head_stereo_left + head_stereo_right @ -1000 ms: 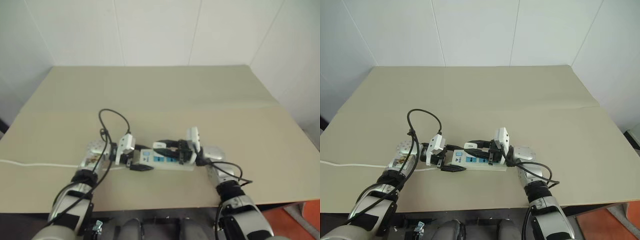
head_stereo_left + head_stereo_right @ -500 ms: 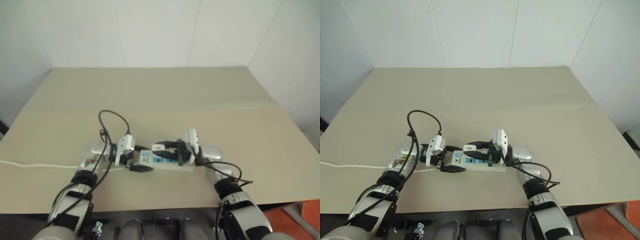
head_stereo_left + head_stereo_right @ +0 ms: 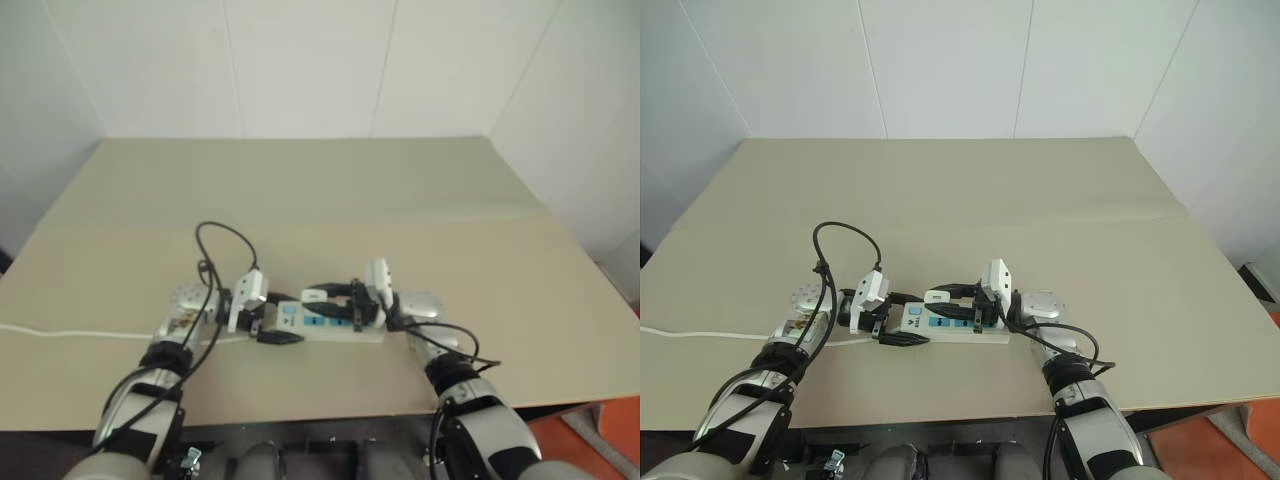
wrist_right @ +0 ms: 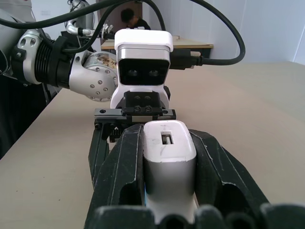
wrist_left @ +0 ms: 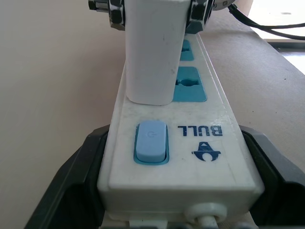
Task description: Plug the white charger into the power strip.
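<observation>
Two tools meet over the power strip (image 3: 948, 325), which lies on the counter (image 3: 970, 200) near its front edge. At the strip's switch (image 5: 151, 141) end, the left tool (image 5: 157, 191) is clamped across the strip's body, one black finger on each long side. Right beside the switch, the white charger (image 4: 169, 162) stands upright on the strip's first socket, pinched between the black fingers of the right tool (image 4: 169, 171). Beyond the charger, two blue sockets (image 5: 190, 85) lie uncovered.

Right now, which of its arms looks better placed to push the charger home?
Right. The right gripper is shut on the white charger above the power strip; the left gripper clamps the strip's switch end.
</observation>
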`<action>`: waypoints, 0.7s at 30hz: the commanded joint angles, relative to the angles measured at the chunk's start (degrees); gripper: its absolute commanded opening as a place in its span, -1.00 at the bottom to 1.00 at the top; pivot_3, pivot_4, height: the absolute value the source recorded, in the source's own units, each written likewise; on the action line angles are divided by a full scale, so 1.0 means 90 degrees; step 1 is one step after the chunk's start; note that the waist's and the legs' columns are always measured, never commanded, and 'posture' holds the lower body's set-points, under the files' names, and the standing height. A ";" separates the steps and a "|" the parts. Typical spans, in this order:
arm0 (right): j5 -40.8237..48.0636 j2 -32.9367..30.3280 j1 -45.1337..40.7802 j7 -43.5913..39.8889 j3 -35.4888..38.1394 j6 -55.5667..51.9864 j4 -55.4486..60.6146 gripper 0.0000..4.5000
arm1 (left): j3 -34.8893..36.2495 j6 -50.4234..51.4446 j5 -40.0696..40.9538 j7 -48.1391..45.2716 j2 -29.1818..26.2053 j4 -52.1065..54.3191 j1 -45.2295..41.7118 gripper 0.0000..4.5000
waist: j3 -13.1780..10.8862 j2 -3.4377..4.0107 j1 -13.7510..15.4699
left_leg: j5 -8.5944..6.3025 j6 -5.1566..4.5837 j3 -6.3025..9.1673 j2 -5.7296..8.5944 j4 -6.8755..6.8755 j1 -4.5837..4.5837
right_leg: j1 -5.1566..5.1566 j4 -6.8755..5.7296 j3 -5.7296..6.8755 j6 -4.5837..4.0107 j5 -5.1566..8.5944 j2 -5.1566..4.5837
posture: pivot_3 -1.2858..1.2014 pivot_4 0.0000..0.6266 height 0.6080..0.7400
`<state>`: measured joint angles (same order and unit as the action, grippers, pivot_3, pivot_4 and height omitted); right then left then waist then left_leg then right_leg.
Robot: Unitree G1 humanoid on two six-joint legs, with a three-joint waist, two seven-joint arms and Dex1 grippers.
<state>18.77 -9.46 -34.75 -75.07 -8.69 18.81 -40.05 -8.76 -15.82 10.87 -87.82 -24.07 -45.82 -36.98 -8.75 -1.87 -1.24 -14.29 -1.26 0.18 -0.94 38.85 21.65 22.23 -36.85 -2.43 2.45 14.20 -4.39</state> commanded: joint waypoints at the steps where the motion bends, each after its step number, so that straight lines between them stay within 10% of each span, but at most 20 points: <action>1: -0.0547 -0.0168 0.0384 0.0230 -0.0195 -0.0471 -0.0643 -0.48 | -0.0118 0.0018 -0.0067 -0.0329 -0.0080 0.0146 0.0046 0.47 | 0.0002 -0.0002 0.0000 | 0.0000 0.0000 0.0000 0.0000 0.0000 -0.0002 | 0.0000 0.0000 0.0000 0.0000 0.0000 0.0000 | 0.03 -0.52 1.00; 5: -0.0586 -0.0244 0.0394 0.0156 -0.0278 -0.0713 -0.0537 -0.48 | -0.0122 0.0007 -0.0076 -0.0332 -0.0087 0.0125 0.0030 0.47 | 0.0006 -0.0006 0.0001 | 0.0000 0.0000 0.0000 -0.0001 -0.0002 -0.0005 | -0.0002 0.0000 -0.0001 -0.0002 0.0001 0.0000 | 0.03 -0.52 1.00; 15: -0.0652 -0.0286 0.0532 0.0339 -0.0228 -0.0403 -0.0313 0.97 | -0.0122 -0.0050 -0.0103 -0.0304 -0.0076 0.0050 0.0001 0.47 | 0.0047 -0.0055 0.0002 | -0.0001 0.0001 0.0002 -0.0005 -0.0022 -0.0018 | -0.0007 0.0003 0.0001 -0.0010 0.0006 0.0000 | 0.03 -0.52 1.00; 21: -0.0669 -0.0370 0.0594 0.0290 -0.0251 -0.0302 -0.0179 0.99 | -0.0133 0.0215 -0.0110 -0.0345 -0.0081 -0.0001 -0.0075 0.47 | 0.0047 -0.0055 0.0006 | -0.0001 0.0001 0.0002 -0.0005 -0.0025 -0.0018 | -0.0006 0.0006 0.0001 -0.0011 0.0006 0.0000 | 0.03 -0.52 1.00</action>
<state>16.55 -11.13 -33.45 -72.28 -9.32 17.12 -37.71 -8.84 -15.51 10.58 -87.81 -24.22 -45.97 -37.08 -8.33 -2.36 -1.19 -14.30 -1.24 0.21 -0.98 38.62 21.49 22.18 -36.78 -2.42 2.35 14.26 -4.39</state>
